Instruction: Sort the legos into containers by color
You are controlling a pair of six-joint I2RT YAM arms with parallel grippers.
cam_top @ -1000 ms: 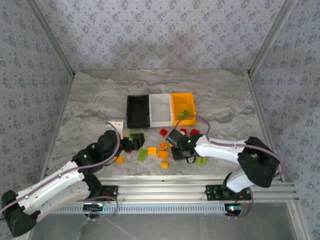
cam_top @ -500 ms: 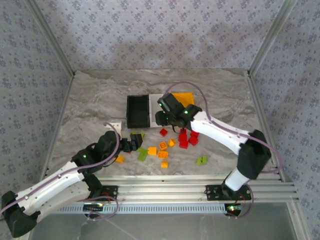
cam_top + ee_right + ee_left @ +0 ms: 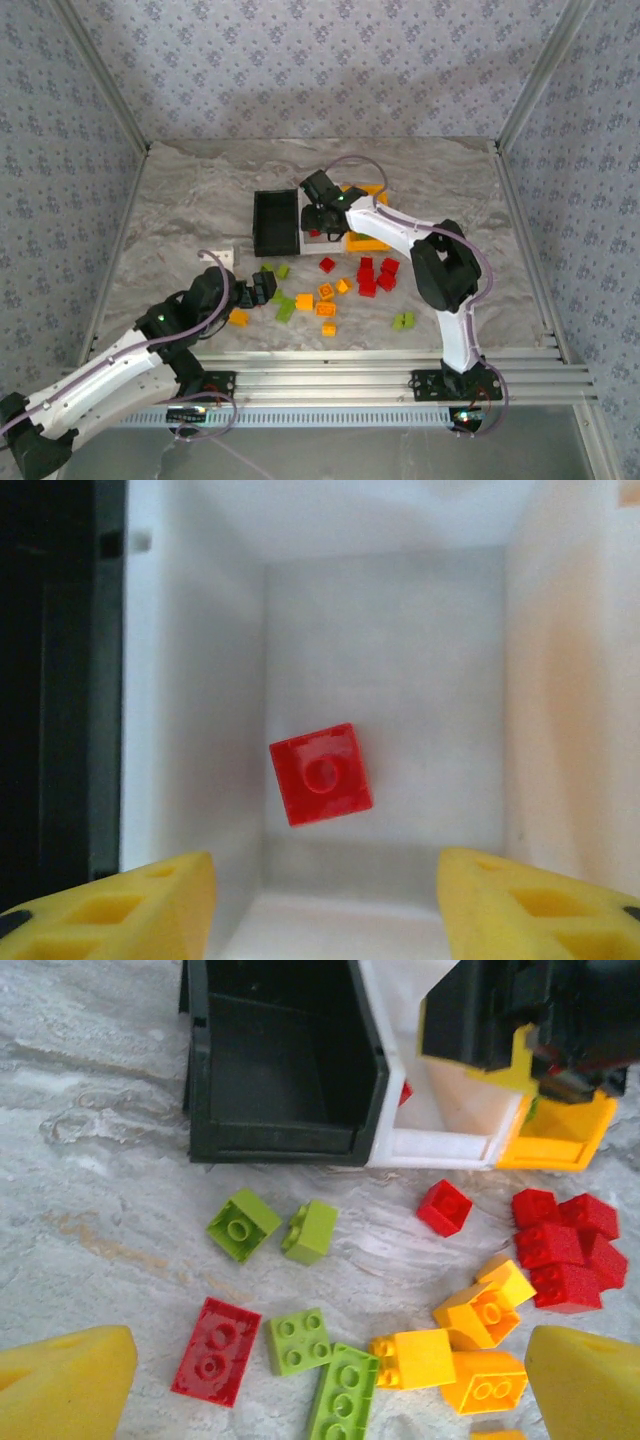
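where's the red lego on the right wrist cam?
In the right wrist view the red lego is inside the white bin, below the right gripper; the black bin is left of that bin, the orange-yellow bin right.

The table [image 3: 450, 180] is smooth and grey-veined, perhaps stone or laminate. The legos [image 3: 480, 1315] are glossy moulded plastic; the black bin [image 3: 280, 1070] is duller plastic, the white bin [image 3: 380, 630] smooth with a faint sheen. The left gripper [image 3: 330, 1360] has grainy, matt yellow pads [image 3: 65, 1385]
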